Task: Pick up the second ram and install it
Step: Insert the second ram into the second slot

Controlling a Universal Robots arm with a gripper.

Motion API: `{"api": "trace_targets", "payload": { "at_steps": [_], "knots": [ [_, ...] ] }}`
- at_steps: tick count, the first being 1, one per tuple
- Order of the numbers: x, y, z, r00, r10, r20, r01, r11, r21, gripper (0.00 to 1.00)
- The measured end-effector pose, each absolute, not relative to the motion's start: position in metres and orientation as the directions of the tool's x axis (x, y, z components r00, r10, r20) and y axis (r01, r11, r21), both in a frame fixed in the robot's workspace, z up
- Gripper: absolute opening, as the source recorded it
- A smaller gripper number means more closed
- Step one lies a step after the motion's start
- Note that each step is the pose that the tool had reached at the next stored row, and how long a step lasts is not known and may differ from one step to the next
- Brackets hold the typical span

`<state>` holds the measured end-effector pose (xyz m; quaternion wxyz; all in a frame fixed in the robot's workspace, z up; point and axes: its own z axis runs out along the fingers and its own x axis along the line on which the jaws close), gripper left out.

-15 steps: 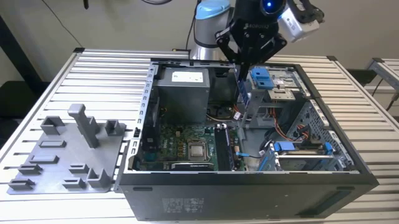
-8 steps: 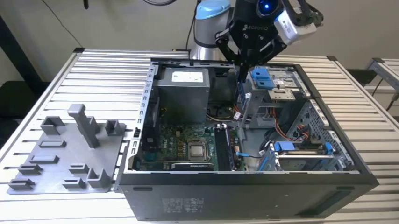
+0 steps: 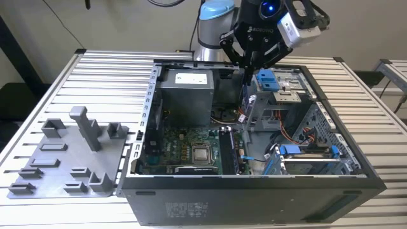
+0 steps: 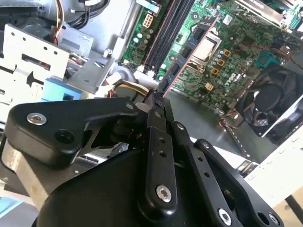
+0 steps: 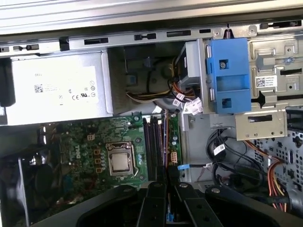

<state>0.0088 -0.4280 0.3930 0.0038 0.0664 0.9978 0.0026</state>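
Note:
My gripper [image 3: 248, 81] hangs over the open computer case [image 3: 254, 183], shut on the second ram [image 3: 247, 102]. The ram is a thin, narrow board that points down from the fingertips toward the motherboard [image 3: 184, 152]. In the second wrist view it runs edge-on from the gripper [image 4: 158, 100] out over the board, with dark chips along the ram [image 4: 187, 54]. In the first wrist view the ram [image 5: 165, 142] is a thin line above the long black memory slots [image 5: 152, 142], in front of the gripper [image 5: 166, 183]. It hangs in the air above the slots [image 3: 227, 151].
A grey plastic tray [image 3: 45, 183] with upright blocks lies on the slatted table at the exterior view's left. Inside the case are the grey power supply [image 3: 184, 93], the processor socket [image 3: 202, 154], blue drive brackets [image 3: 267, 78], loose cables [image 5: 222, 156] and a black fan [image 4: 272, 101].

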Motion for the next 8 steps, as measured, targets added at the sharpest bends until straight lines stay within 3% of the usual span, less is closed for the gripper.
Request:
{"api": "trace_targets", "payload": {
  "at_steps": [8],
  "knots": [
    [0.0091,-0.4284,0.3893,-0.986,0.165,-0.007,0.165,0.986,0.006,0.13]
  ]
}}
